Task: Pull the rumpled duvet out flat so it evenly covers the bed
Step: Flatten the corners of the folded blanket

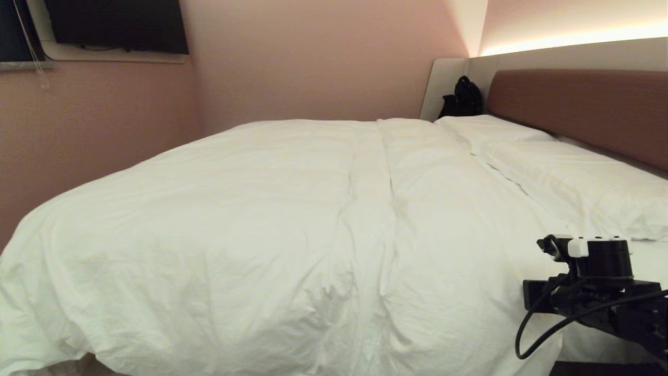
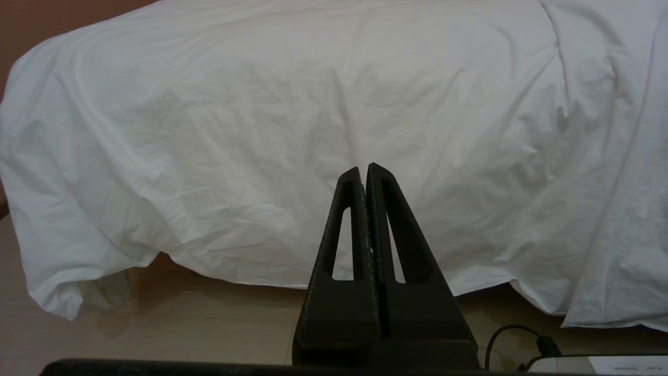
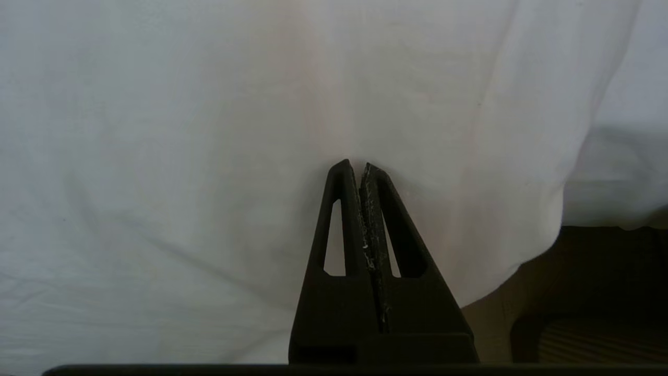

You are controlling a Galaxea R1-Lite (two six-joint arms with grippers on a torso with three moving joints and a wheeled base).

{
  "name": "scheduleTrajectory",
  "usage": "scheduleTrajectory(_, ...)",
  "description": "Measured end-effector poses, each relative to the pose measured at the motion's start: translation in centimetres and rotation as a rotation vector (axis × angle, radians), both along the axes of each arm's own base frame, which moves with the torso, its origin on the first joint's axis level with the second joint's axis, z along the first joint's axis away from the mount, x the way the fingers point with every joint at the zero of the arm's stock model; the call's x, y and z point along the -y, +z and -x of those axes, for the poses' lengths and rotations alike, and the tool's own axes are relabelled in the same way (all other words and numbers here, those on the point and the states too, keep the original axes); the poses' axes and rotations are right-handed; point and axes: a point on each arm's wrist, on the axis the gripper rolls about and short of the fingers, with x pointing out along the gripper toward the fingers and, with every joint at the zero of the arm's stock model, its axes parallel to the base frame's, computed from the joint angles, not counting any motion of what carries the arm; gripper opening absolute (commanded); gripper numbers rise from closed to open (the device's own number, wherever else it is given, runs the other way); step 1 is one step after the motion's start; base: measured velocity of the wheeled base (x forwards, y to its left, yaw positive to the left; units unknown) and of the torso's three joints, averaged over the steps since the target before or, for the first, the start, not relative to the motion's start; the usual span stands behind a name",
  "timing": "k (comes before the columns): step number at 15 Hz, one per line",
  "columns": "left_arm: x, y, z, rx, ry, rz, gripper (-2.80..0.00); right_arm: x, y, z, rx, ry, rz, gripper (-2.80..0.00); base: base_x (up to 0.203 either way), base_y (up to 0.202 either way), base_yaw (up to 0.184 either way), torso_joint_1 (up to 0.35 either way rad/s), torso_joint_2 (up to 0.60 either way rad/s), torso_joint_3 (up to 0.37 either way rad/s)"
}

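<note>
The one duvet [image 1: 250, 219] lies over most of the one bed [image 1: 579, 104], hanging down the near side, but it is bumpy with a long fold up its middle, so I think it needs more pulling flat. Two pillows [image 1: 574, 183] lie by the headboard. The right hand [image 3: 360, 169] is shut tight and empty, close to the duvet's hanging side; the left hand [image 2: 364, 172] is shut and empty too, a little way off.

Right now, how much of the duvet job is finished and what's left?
Mostly done: the puffy white duvet spreads across the low double bed, below the flat white pillows. In hand: nothing; the right end effector and left end effector are both shut and empty. Left: a long central ridge and uneven hem over the floor.
</note>
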Motion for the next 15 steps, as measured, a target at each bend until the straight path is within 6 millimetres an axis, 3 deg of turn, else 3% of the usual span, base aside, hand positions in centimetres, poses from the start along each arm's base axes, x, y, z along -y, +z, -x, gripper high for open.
scheduleTrajectory(9, 0.0, 0.0, 0.0, 0.000, 0.000, 0.000, -2.80, -0.3, 0.8, 4.0, 0.013, 0.003, -0.013, -2.80, 0.000, 0.000, 0.000, 0.000, 0.00, 0.000)
scheduleTrajectory(15, 0.0, 0.0, 0.0, 0.000, 0.000, 0.000, -2.80, -0.2, 2.8, 7.3, 0.099, 0.006, -0.012, -2.80, 0.000, 0.000, 0.000, 0.000, 0.00, 0.000)
